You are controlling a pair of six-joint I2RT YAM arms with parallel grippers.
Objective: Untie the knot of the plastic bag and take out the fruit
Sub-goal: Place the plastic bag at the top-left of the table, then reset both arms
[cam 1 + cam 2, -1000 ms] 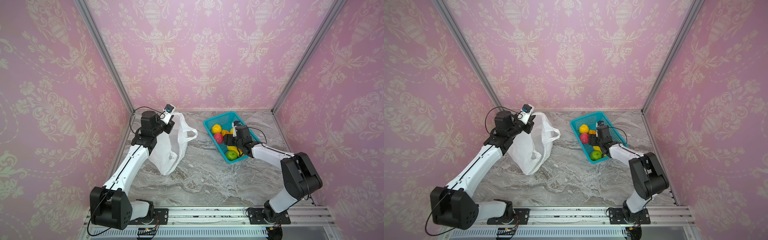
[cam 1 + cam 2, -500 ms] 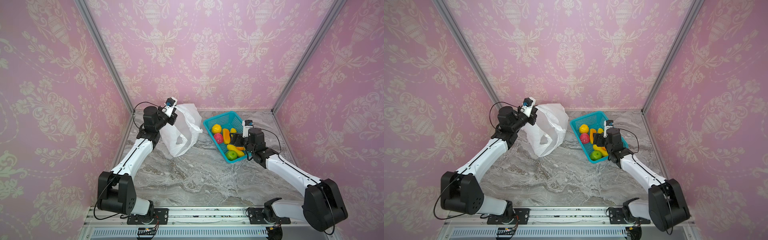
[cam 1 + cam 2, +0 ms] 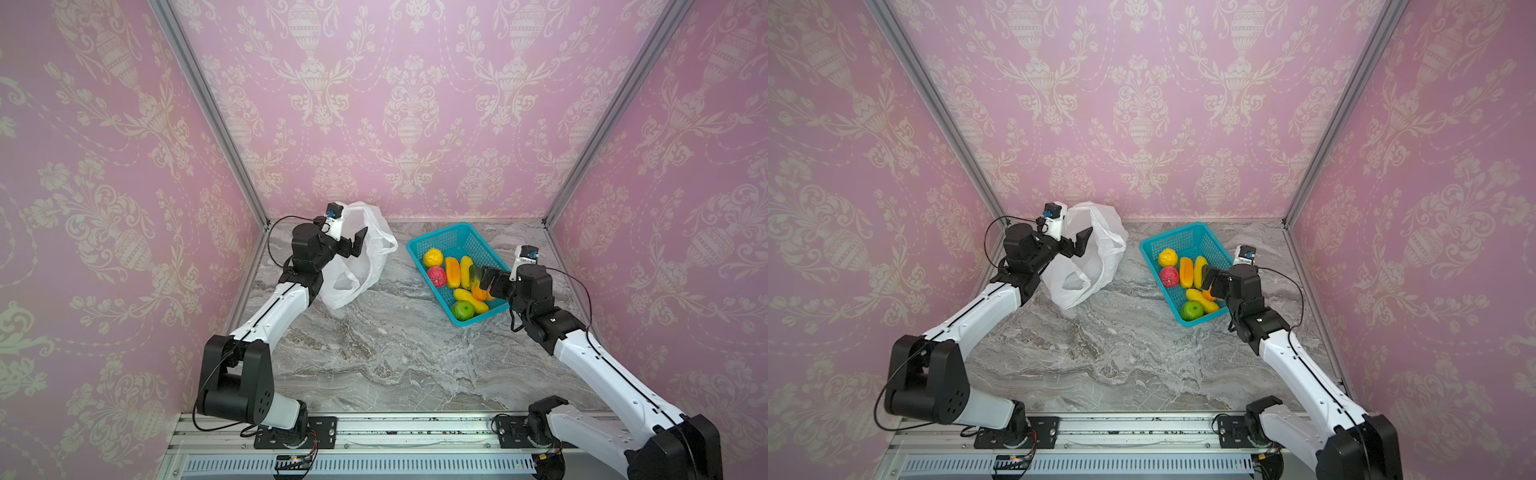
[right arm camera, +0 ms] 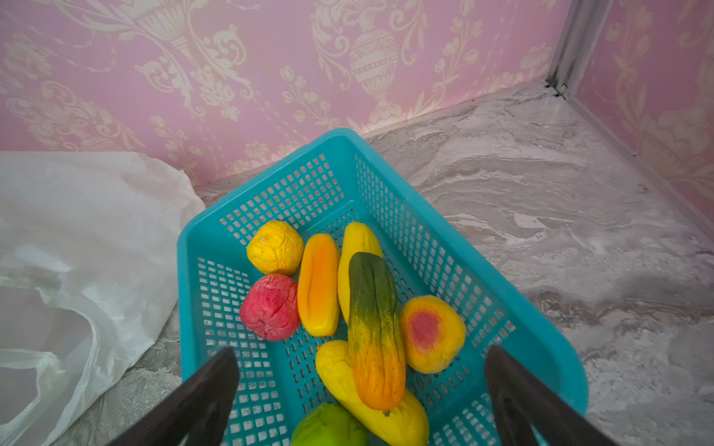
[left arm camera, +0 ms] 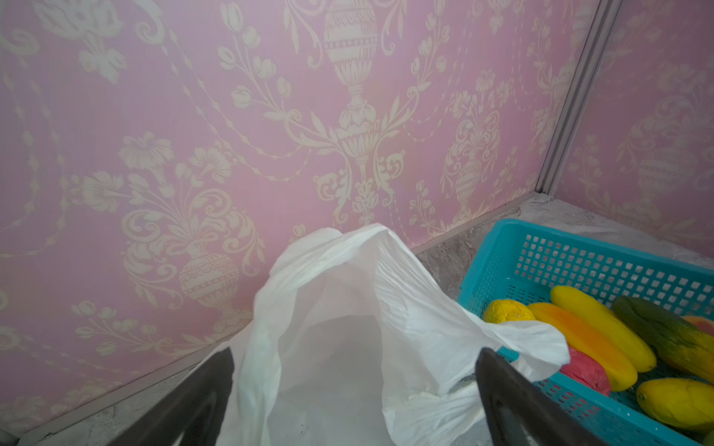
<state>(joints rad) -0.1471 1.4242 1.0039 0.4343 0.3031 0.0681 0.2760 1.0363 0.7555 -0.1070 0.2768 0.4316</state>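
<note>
L fingers [image 5: 201,405] spread wide, empty, by slack plastic bag [image 3: 370,270] on desk [image 3: 374,353]. R fingers [image 4: 204,401] also wide apart, empty, over fruit [image 4: 317,285] in teal basket [image 4: 425,231].

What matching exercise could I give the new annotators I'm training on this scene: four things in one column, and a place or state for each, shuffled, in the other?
Things:
1. bag
2. basket
3. left gripper
4. right gripper

Places and states:
A. open, above the basket
B. white, crumpled, on the table
C. teal, holding the fruit
D. open, at the bag

Pairs: 1-B, 2-C, 3-D, 4-A.
</note>
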